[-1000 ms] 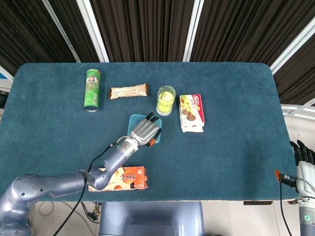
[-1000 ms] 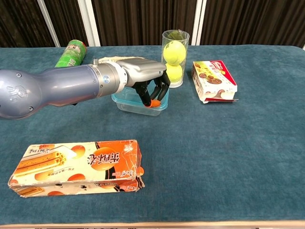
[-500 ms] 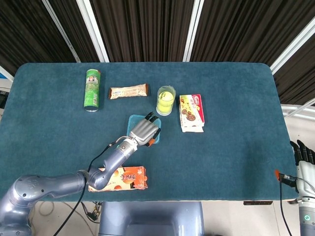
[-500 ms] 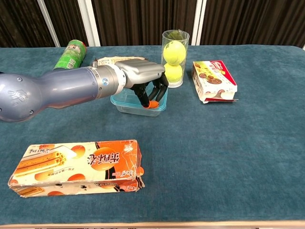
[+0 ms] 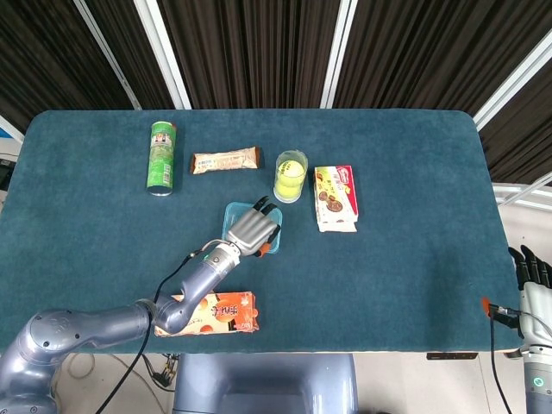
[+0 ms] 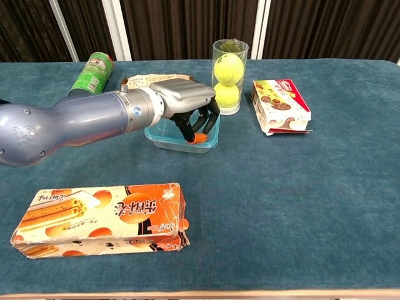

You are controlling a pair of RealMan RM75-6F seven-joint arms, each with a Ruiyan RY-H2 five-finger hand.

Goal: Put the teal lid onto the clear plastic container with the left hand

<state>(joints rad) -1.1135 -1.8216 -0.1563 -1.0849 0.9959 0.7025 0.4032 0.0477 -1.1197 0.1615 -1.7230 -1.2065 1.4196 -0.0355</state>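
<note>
The left robot hand (image 6: 187, 103) hangs palm-down over the clear plastic container (image 6: 164, 137), fingers curled onto its teal lid (image 5: 235, 212); whether they grip or only press, I cannot tell. Lifting unevenly could drag the lid askew. Just beyond stands the tennis ball tube (image 6: 229, 75), which a careless sweep might topple.

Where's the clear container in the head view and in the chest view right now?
Head view: clear container left of centre, mostly under the left hand.
Chest view: container upper middle, beneath the left hand.
Shared landmark: the tube of tennis balls just behind and to its right.
</note>
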